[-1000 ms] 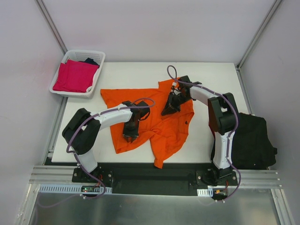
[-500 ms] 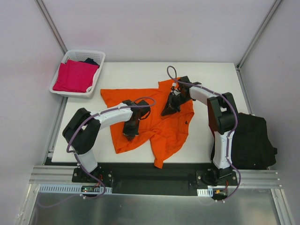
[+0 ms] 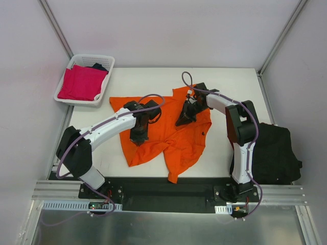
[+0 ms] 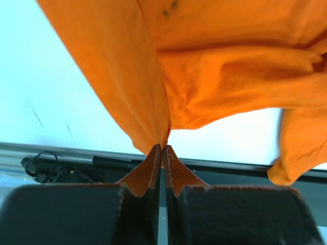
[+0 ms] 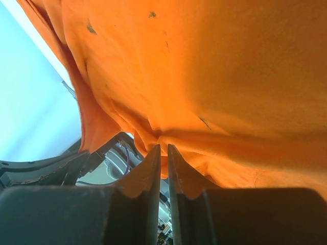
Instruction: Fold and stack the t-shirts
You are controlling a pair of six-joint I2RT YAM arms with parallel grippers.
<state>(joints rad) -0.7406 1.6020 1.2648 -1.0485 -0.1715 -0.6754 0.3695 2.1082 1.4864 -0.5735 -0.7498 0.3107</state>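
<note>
Bright orange t-shirt (image 3: 171, 133) sprawls rumpled across the middle of the white counter (image 3: 230, 87), soft plain cloth, one sleeve reaching toward the far left and a tail flopping over the near edge. The left arm (image 3: 110, 126) has it: in the left wrist view the left jaws are pressed tight together, a thin peak of orange t-shirt (image 4: 219, 66) pinched at their tips and hanging in creased folds. The right arm (image 3: 225, 104) works the collar end, and its wrist view shows the right jaws narrow, a slim gap nipping a ridge of the fabric (image 5: 230, 76), which drapes smooth above with a few dark specks. Since a second ago the left jaws have snapped closed on the cloth and slid a little farther from the near edge, the elbow swinging out left; the right arm has not budged. At the far left corner sits a white plastic lattice basket (image 3: 84, 57) holding a folded magenta-pink shirt (image 3: 82, 82) with a black one (image 3: 98, 66) tucked behind. Another black shirt (image 3: 273, 153) lies on the counter's near right corner. Pale plain walls surround the counter, with metal rails (image 3: 168, 191) along the near side.
</note>
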